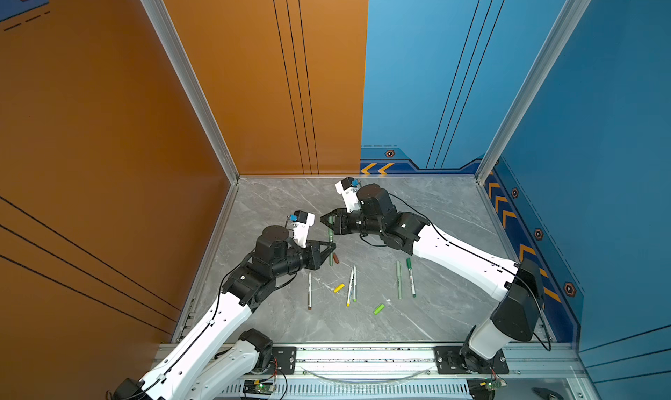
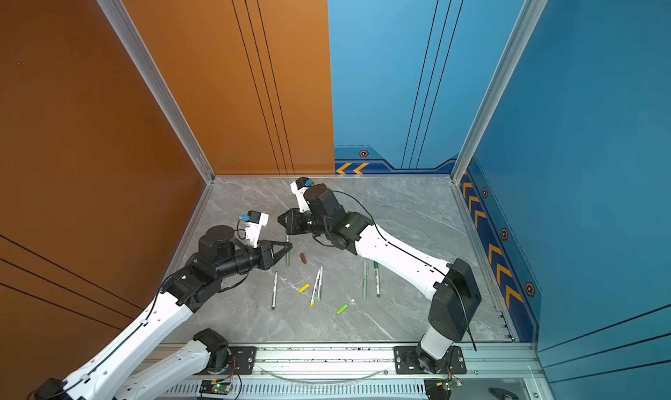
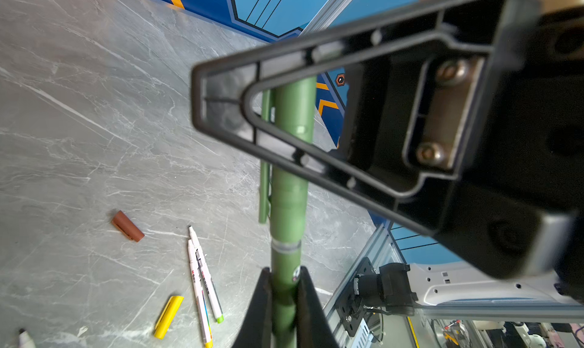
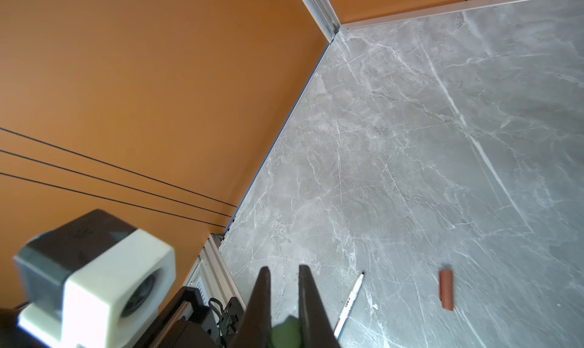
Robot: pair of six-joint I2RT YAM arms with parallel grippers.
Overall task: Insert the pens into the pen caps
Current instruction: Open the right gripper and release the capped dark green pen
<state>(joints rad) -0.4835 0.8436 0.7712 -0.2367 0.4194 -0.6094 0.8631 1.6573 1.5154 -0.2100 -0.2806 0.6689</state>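
Observation:
A dark olive pen point(image 1: 331, 251) hangs above the table between both grippers. My left gripper point(image 1: 333, 247) is shut on its barrel point(image 3: 286, 261). My right gripper point(image 1: 324, 220) is shut on the green cap point(image 3: 289, 185) that sits over the pen's far end; its round green end point(image 4: 286, 332) shows between the jaws. On the table lie a brown cap point(image 1: 336, 258), a yellow cap point(image 1: 338, 288) and a lime cap point(image 1: 379, 309). Loose pens also lie there: a brown-ended one point(image 1: 309, 291), two white ones side by side point(image 1: 351, 286), a pale sage one point(image 1: 399, 280) and a green-ended one point(image 1: 411, 276).
The grey marble table point(image 1: 435, 205) is walled by an orange panel point(image 1: 109, 162) on the left and blue panels point(image 1: 599, 162) at the back and right. An aluminium rail point(image 1: 363, 358) with both arm bases runs along the front edge.

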